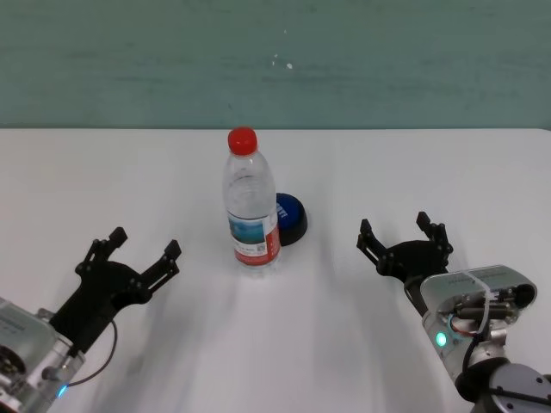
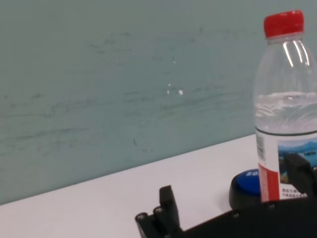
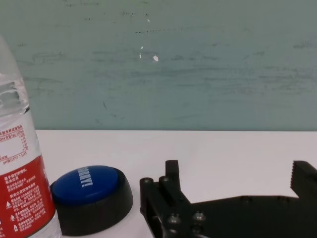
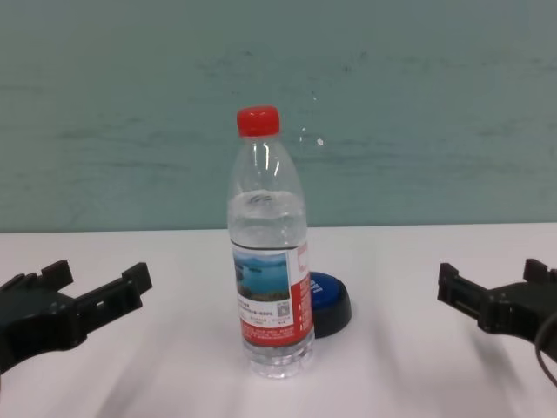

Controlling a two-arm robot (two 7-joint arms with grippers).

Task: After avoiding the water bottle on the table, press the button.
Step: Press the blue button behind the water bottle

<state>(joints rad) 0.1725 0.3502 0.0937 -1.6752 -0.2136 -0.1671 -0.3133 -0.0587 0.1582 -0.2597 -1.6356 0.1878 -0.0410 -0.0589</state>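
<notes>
Nearest you, both grippers hover low over the tabletop (image 1: 482,172), jaws spread wide and holding nothing: left gripper (image 1: 144,249) well left of the bottle (image 1: 251,206), right gripper (image 1: 403,234) off to the right. The button (image 1: 291,215) sits just behind the upright bottle, peeking out on its right, so your right arm looks to have the clearer line in.
</notes>
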